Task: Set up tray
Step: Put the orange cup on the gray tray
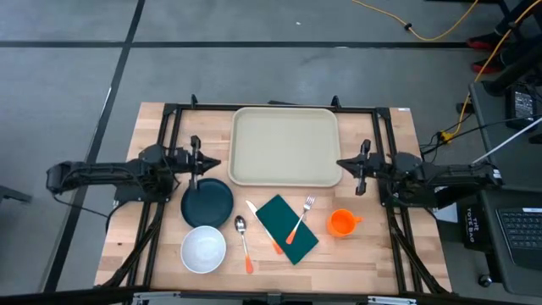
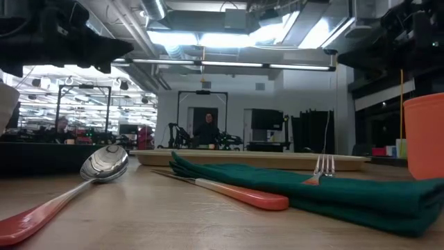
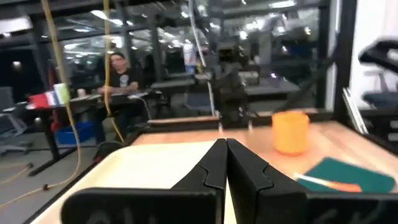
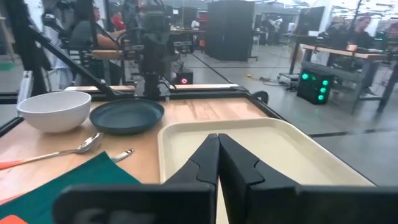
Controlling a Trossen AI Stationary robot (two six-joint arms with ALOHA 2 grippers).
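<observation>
The work surface is a light wooden table (image 1: pixel 152 127) fitted with a black frame, standing on a grey floor; the low view looks past it into a lit workshop where a seated person (image 2: pixel 207 129) is too distant to make out in detail.

The large beige rectangular plastic tray (image 1: pixel 285 146) with rounded corners and a low rim lies at the far centre of the table, between the two arms, with nothing on it. In the low view only its near edge shows as a thin pale strip.

The left gripper (image 1: pixel 196 161) hovers just beside the tray's left edge, above the far rim of the dark blue round plate (image 1: pixel 207 202); its fingers are pressed together and hold nothing. The right gripper (image 1: pixel 364 165) hovers just beside the tray's right edge, fingers likewise together and empty.

Near the front lie a white round bowl (image 1: pixel 203 249), a metal spoon with an orange handle (image 1: pixel 244 243), and a dark green folded cloth napkin (image 1: pixel 287 229). A metal fork with an orange handle (image 1: pixel 300 219) rests on the napkin. A knife with an orange handle (image 1: pixel 264 227) lies along the napkin's left edge. An orange plastic cup (image 1: pixel 341 223) stands to the right, cut off at the low view's edge.
</observation>
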